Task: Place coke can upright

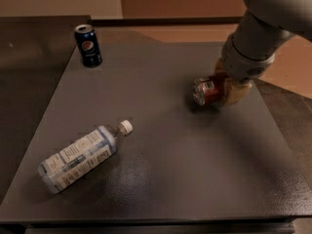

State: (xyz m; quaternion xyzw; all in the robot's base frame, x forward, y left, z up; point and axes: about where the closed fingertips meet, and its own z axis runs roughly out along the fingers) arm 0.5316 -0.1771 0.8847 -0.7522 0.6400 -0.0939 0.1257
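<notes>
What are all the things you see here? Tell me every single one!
small shiny red metal coke can: one, red with silver ends, lying sideways in the gripper, right side of the table.
dark blue Pepsi can: one, dark blue, standing upright, far left corner.
clear plastic water bottle: one, white cap and label, lying on its side, near left.
dark grey table: one, dark grey, under everything.
gripper: one, tan, closed on the coke can, at the end of the pale grey arm.
</notes>
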